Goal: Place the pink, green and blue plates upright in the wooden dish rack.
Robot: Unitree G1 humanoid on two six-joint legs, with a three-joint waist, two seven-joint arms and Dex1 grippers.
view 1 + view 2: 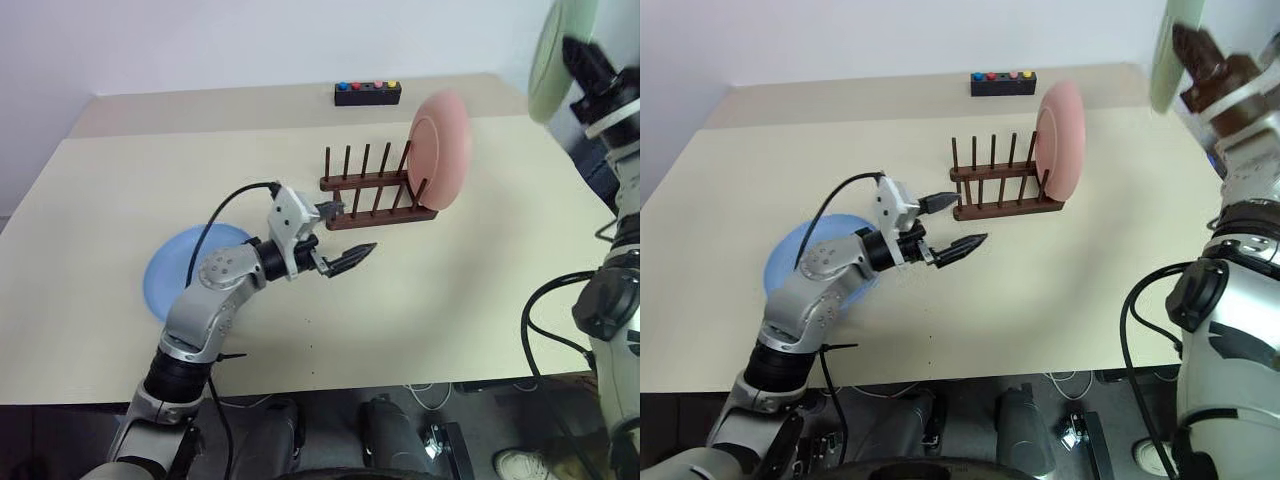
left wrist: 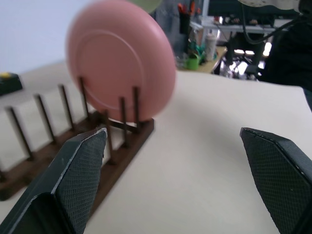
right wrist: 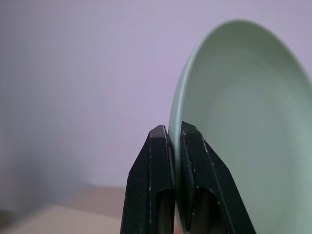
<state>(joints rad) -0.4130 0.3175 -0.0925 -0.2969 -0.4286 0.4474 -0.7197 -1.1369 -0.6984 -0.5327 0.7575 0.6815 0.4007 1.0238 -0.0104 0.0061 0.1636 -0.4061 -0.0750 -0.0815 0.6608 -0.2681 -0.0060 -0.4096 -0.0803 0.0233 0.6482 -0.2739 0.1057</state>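
The right gripper (image 3: pixel 174 134) pinches the round pale green plate (image 3: pixel 243 122) by its rim, high right of the dark brown wooden dish rack (image 1: pixel 375 195) (left gripper (image 1: pixel 340 235) gapes wide just beside it).

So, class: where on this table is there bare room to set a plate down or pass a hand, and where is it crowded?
Bare tabletop stretches from the wooden dish rack to the near edge. Another free patch lies left of the rack, behind the blue plate. It is crowded at the rack's right end, where the pink plate stands, and where the left end effector hovers.
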